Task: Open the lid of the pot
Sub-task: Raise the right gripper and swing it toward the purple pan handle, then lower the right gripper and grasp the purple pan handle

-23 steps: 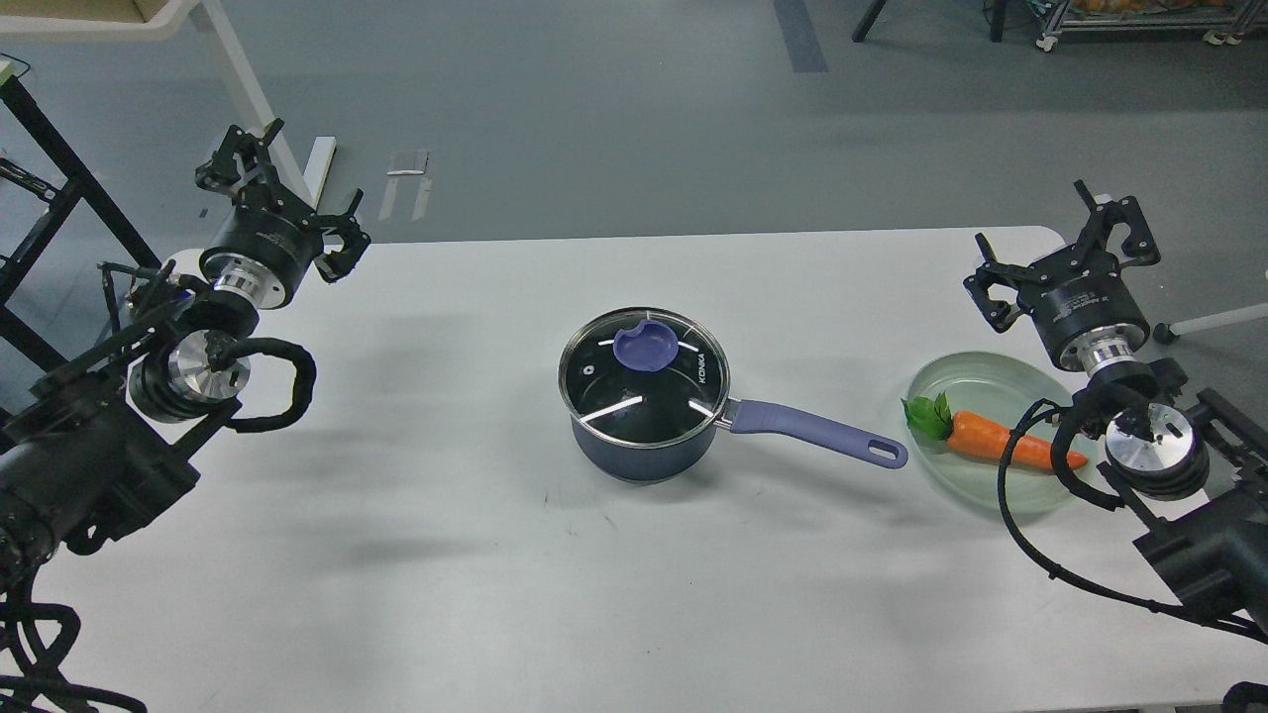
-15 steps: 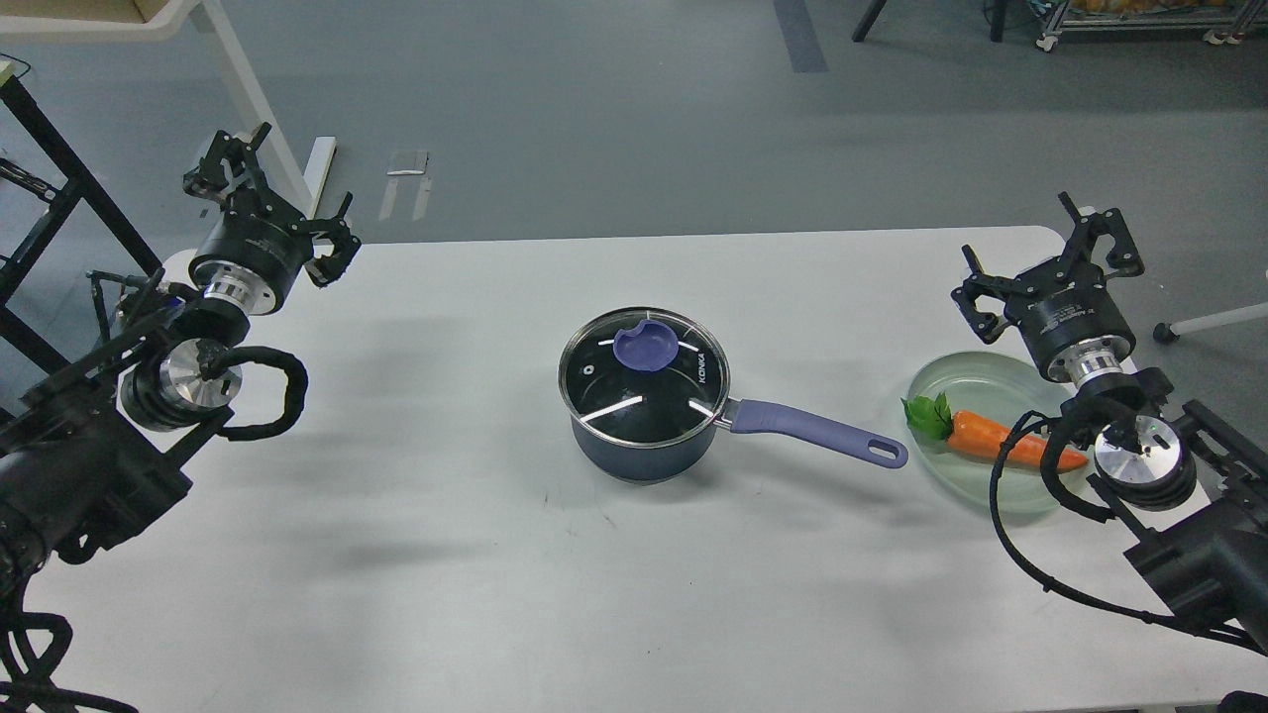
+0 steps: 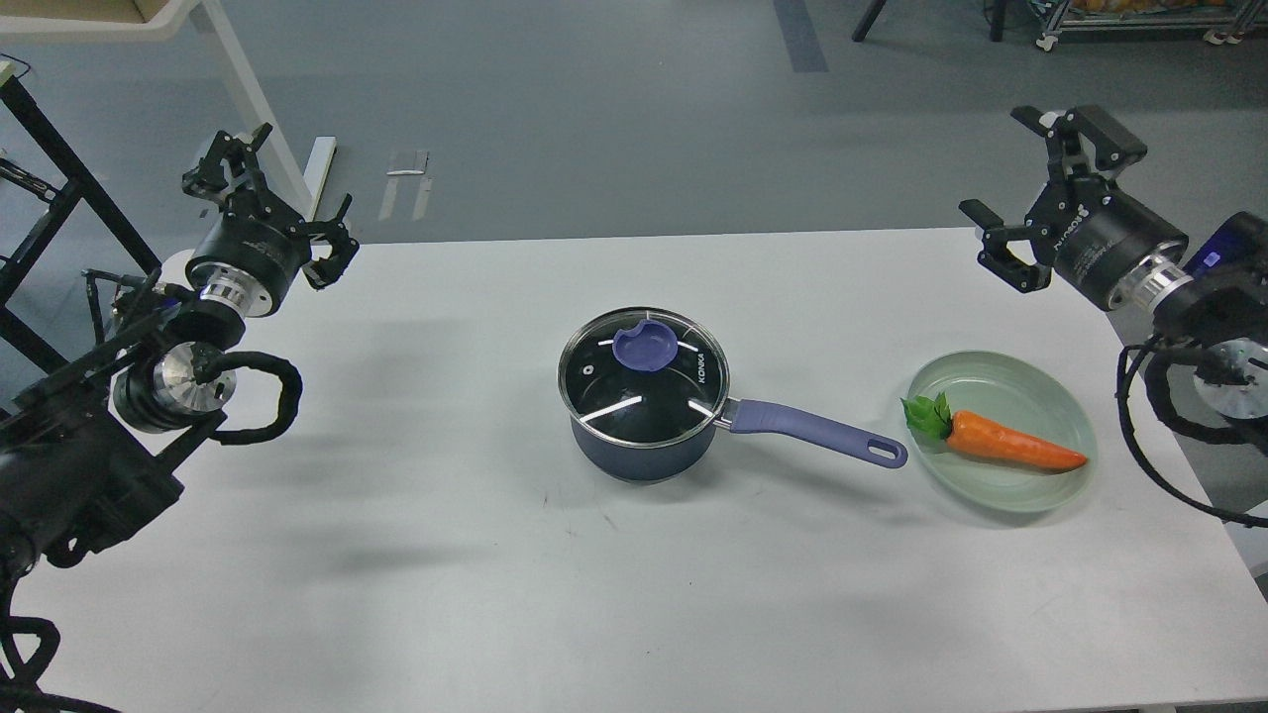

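pot (image 3: 644, 426) mid tabletop (image 3: 446, 555), lid (image 3: 644, 381) on | L tool (image 3: 269, 208) + R tool (image 3: 1052, 193) both spread, empty, well off | I'd drop straight onto knob (image 3: 646, 347), pinch centred, lift vertical.

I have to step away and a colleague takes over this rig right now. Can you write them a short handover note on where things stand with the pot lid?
Left gripper: open, empty, raised over the table's far left corner, well away from the pot.
Right gripper: open, empty, raised at the far right edge.
Dark blue saucepan with purple handle: at the middle of the white table, handle pointing right.
Round glass lid with purple knob: seated on the saucepan.
Orange toy carrot: lies on the pale green plate, right of the handle.
Done: nothing; lid untouched.
Left: reach the knob, grip it, lift the lid off.
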`<state>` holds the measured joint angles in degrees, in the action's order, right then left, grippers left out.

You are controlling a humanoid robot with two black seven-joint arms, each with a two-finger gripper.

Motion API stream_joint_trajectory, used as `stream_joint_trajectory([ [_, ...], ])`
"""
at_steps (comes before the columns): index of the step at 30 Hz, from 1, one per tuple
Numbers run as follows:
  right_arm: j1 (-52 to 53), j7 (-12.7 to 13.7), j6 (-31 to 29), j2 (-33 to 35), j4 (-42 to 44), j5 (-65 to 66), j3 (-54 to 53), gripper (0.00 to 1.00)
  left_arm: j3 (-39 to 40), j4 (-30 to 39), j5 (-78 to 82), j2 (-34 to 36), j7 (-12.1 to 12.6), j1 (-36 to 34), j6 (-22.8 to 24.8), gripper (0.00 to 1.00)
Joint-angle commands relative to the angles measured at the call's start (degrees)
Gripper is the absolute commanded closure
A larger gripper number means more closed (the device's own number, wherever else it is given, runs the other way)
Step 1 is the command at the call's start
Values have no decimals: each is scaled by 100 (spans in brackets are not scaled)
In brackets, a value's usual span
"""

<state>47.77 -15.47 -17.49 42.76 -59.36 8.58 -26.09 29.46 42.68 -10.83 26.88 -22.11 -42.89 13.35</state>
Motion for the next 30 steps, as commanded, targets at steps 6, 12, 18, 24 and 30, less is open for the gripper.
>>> stream_joint_trajectory([
  [6,2911,9,386,162,-506,1003,3379,2,-134,82,731,27,-48,9,-87,1],
  [12,3608,0,1027,-31,-1366,3409,4716,2,-125,91,731,159,-66,9,-16,1],
  [18,3828,-105,1309,-277,-1710,4994,5403,4,-134,302,740,151,-39,-9,-43,1],
  [24,3977,-350,1309,-514,-2027,6320,5851,6,-143,329,775,98,-22,-62,-51,1],
  [30,4030,-879,1318,-611,-2106,7482,6168,7,-143,329,907,89,-22,-62,-43,1],
])
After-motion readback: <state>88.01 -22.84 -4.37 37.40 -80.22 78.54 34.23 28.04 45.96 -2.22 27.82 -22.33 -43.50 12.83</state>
